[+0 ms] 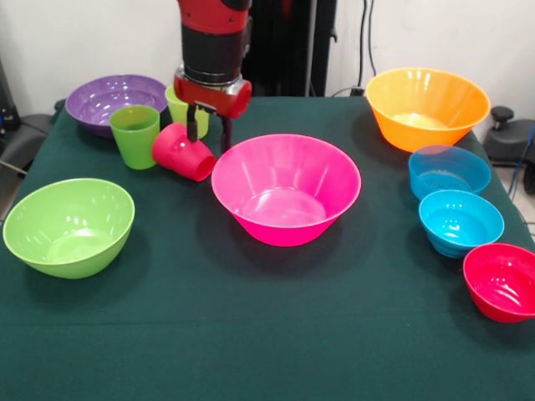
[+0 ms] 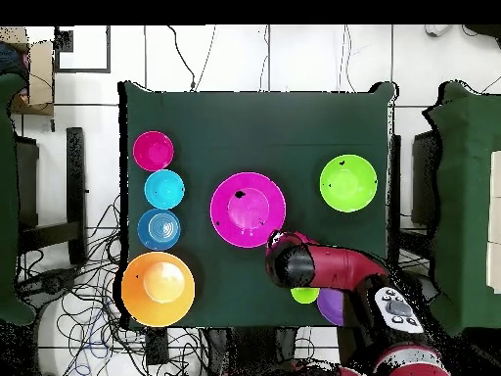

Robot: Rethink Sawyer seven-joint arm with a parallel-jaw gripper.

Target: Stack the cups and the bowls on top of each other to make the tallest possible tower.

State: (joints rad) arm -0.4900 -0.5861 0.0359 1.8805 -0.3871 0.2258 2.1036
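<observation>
My gripper (image 1: 209, 129) is at the back left of the table, open, with its fingers spread. The red cup (image 1: 184, 152) lies tilted under it. One finger (image 1: 192, 124) is at the cup's upper edge and the other stands clear on its right. The green cup (image 1: 135, 135) stands upright just left of it. The lime-green cup (image 1: 185, 109) is behind the gripper and also shows in the overhead view (image 2: 305, 295). The pink bowl (image 1: 286, 188) sits in the middle. In the overhead view the arm (image 2: 313, 266) hides the gripper and the red cup.
The purple bowl (image 1: 113, 100) is at the back left, the big lime-green bowl (image 1: 68, 225) at the front left and the orange bowl (image 1: 426, 107) at the back right. The blue (image 1: 449, 171), turquoise (image 1: 461, 221) and small red (image 1: 504, 281) bowls line the right side.
</observation>
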